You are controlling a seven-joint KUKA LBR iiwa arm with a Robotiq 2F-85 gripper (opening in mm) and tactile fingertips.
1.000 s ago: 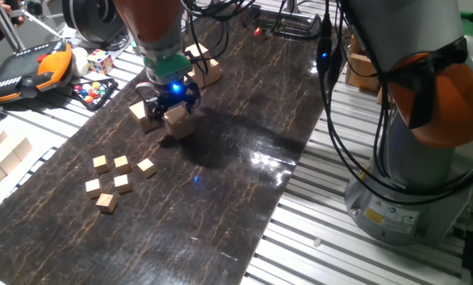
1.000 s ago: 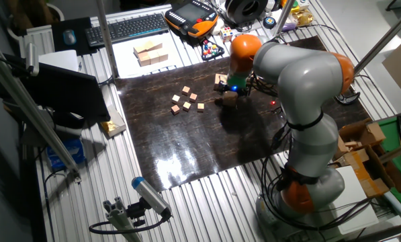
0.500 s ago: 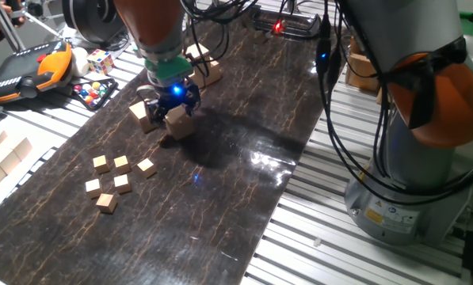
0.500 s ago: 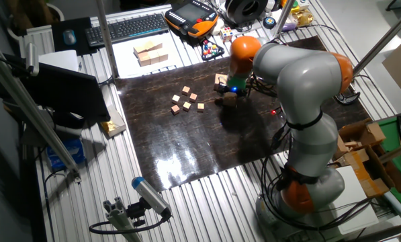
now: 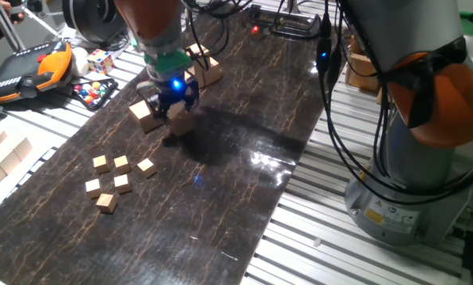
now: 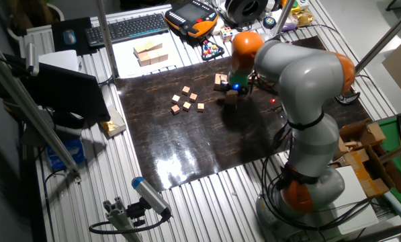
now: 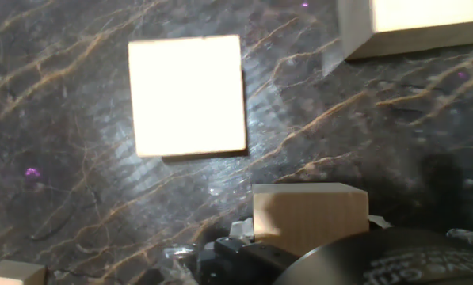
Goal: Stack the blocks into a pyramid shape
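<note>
The gripper [image 5: 175,101] is clamped on one wooden block [image 5: 181,120] on the dark mat [image 5: 244,150], right of a loose block [image 5: 145,115]; light, stiff and smooth-faced, it likely holds best by opposite flat sides.

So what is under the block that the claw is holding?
The held block rests on the dark table, apparently bare there; the block itself hides the spot directly beneath. Another block sits beside it, not under it.
</note>
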